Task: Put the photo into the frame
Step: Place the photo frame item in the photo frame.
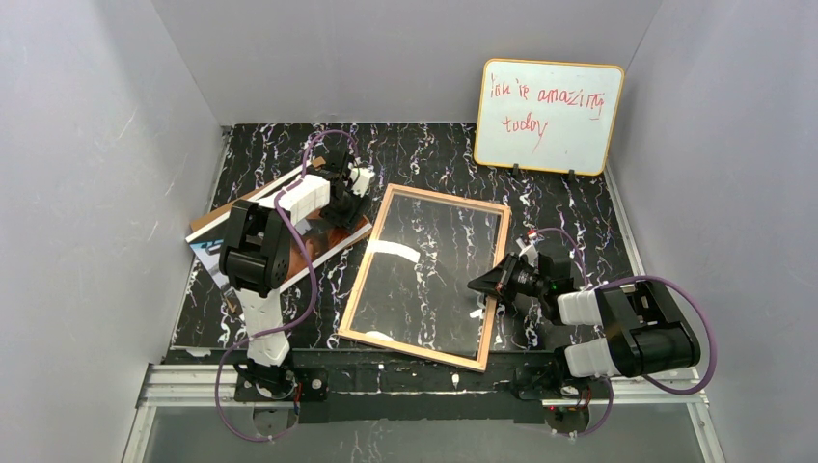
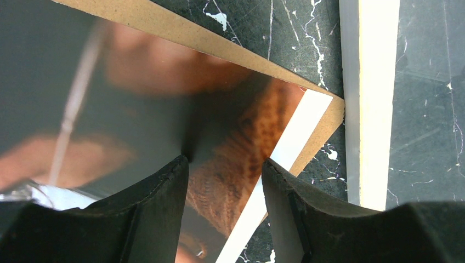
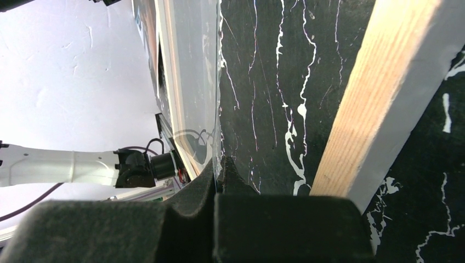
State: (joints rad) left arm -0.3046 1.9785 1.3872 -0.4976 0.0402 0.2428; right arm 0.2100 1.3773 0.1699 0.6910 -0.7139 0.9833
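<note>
- Step: picking up the photo (image 2: pixel 137 109). It lies right under the half-open, empty left gripper (image 2: pixel 225 164).
- The right gripper (image 3: pixel 219 164) pinches the clear pane (image 3: pixel 192 82) of the frame (image 3: pixel 373 93).
- Next, it needs to grab the photo's edge.

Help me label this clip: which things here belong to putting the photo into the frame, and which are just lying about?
Job in hand:
photo
frame
clear pane of the frame
brown backing board under the photo

Lying about:
orange-rimmed whiteboard with red writing, standing at the back
</note>
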